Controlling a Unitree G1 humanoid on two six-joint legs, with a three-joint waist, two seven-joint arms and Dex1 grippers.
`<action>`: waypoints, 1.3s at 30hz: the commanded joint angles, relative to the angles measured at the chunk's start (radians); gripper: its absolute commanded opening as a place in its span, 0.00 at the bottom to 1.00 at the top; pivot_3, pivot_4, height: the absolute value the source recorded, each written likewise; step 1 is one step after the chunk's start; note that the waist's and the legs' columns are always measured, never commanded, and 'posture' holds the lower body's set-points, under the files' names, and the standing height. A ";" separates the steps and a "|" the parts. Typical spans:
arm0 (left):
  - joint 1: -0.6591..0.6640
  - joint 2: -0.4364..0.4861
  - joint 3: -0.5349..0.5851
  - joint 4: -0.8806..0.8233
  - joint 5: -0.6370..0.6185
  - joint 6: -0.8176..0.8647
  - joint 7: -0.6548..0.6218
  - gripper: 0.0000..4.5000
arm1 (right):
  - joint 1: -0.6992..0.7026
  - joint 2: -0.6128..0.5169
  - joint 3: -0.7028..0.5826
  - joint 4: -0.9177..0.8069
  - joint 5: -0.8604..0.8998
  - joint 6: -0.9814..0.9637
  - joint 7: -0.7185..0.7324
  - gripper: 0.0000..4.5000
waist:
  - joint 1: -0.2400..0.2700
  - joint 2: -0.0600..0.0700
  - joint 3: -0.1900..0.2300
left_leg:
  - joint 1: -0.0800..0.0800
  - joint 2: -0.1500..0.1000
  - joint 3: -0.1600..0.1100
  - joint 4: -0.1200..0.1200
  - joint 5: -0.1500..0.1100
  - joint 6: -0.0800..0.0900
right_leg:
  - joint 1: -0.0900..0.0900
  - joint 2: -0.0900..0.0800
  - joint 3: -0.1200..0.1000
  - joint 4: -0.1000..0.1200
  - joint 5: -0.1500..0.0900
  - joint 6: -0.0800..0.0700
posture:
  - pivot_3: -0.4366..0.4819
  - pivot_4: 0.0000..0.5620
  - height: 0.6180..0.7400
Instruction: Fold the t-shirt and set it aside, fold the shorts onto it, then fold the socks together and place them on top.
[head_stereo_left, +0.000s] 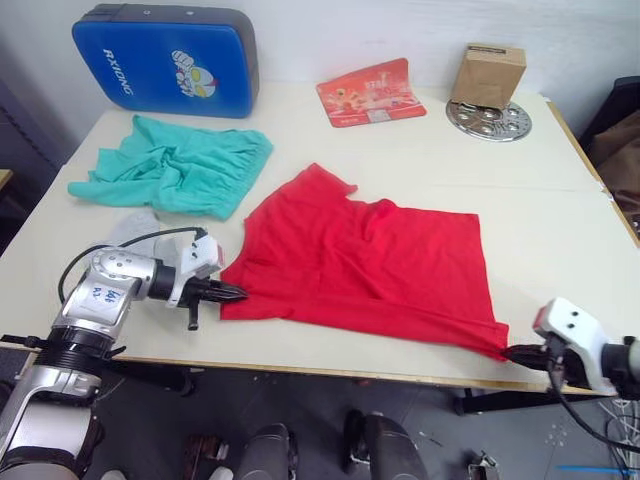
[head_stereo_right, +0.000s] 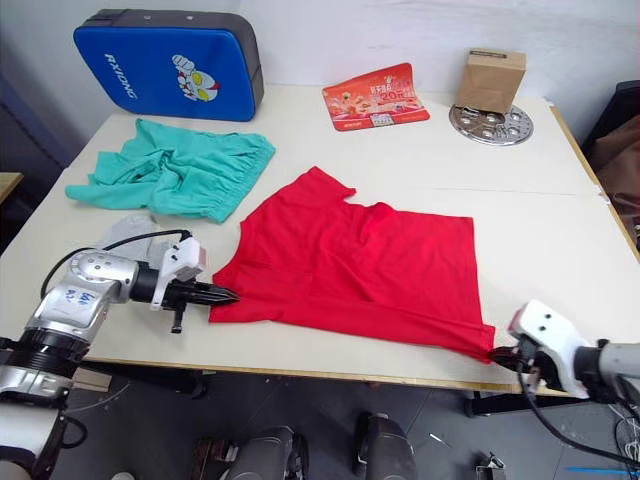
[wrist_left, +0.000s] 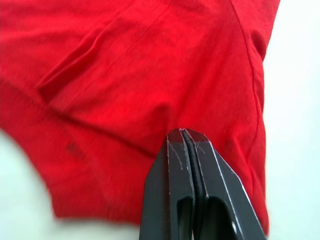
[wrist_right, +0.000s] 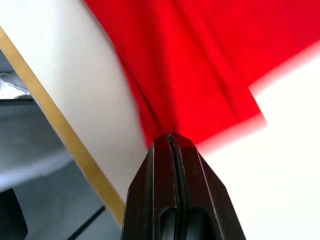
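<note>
Cream surface (head_stereo_left: 560, 200) carries the t-shirt (head_stereo_left: 370, 260) spread in the middle; the shorts (head_stereo_left: 180, 165) and the socks (head_stereo_left: 135, 228) lie beside it on the left. Left gripper (head_stereo_left: 236, 293) and right gripper (head_stereo_left: 512, 352) meet its two near corners. From the left wrist, the jaws are together on red cloth. From the right wrist, the jaws pinch the corner. For a clean fold, I think both should lift evenly and carry the hem across together.

The bright red cloth t-shirt (head_stereo_left: 370, 265) lies mid-table (head_stereo_left: 560, 215); the teal-green thin shorts (head_stereo_left: 180, 165) lie left behind it, the small grey knit socks (head_stereo_left: 135, 228) before them, the blue padded case (head_stereo_left: 165, 60) farthest back.
</note>
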 joint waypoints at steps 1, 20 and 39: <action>-0.010 0.042 0.064 -0.154 -0.117 0.189 -0.065 0.01 | -0.054 -0.012 -0.105 -0.068 0.075 -0.017 0.063 0.00 | -0.002 0.000 0.002 | 0.000 0.001 0.000 0.000 0.000 -0.001 | 0.000 0.000 0.000 0.001 -0.001 -0.001 | 0.48 0.27 1.00; 0.057 -0.063 -0.037 -0.201 -0.028 0.141 0.046 0.01 | -0.193 0.089 0.234 -0.142 0.007 0.142 -0.130 0.00 | 0.005 0.001 0.002 | -0.006 0.000 -0.001 0.001 0.000 -0.002 | -0.005 0.001 -0.001 0.001 -0.001 -0.001 | 0.48 0.27 1.00; -0.015 0.083 0.078 -0.164 -0.107 0.103 -0.112 0.01 | -0.021 -0.037 -0.088 -0.082 0.027 -0.157 0.170 0.00 | 0.003 0.002 0.002 | -0.005 0.002 -0.001 0.000 0.000 -0.003 | -0.006 0.001 -0.001 0.002 -0.001 -0.002 | 0.48 0.27 1.00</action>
